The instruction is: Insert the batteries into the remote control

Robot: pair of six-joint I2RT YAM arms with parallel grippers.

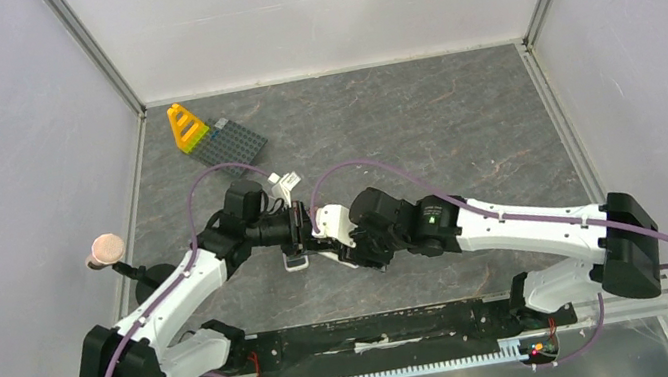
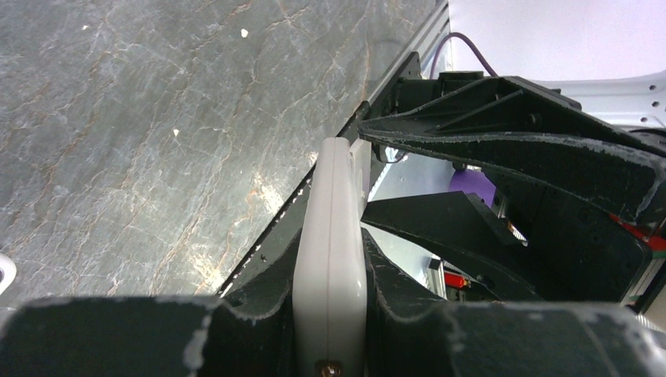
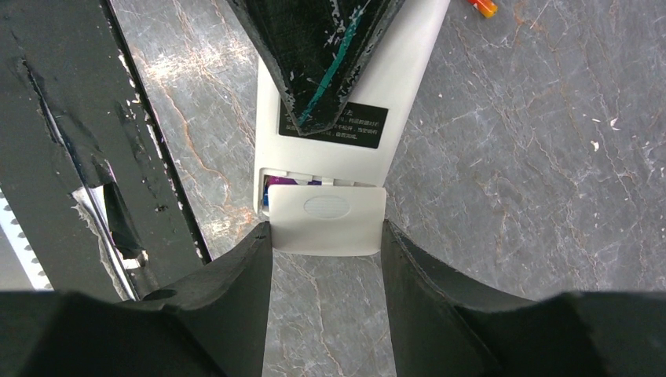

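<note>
Right gripper (image 3: 326, 229): jaws part-open, closed against the two side edges of the white battery cover (image 3: 326, 208), one finger (image 3: 236, 283) on each side; the cover sits at the open end of the compartment, not fully home.

Left gripper (image 2: 330, 236): closed tight on the remote control (image 3: 330, 161), which is seen edge-on and upright between its pads in the left wrist view and held clear of the table (image 3: 510, 196); one of its dark fingers lies across the remote's back, over the black label.

Blue-purple battery (image 3: 279, 183): seated in the compartment, only a sliver showing above the cover; how many cells lie inside cannot be told.

Red-orange battery (image 3: 483, 6): lying on the table beyond the remote, cut by the top edge of the right wrist view.

Arms: the two meet at mid-table, gripper to gripper.

Far left corner of the table: yellow block (image 1: 186, 126) touching a gray studded plate (image 1: 230, 142).

Left edge, beside the left arm: pink round-headed object (image 1: 105, 249).
</note>
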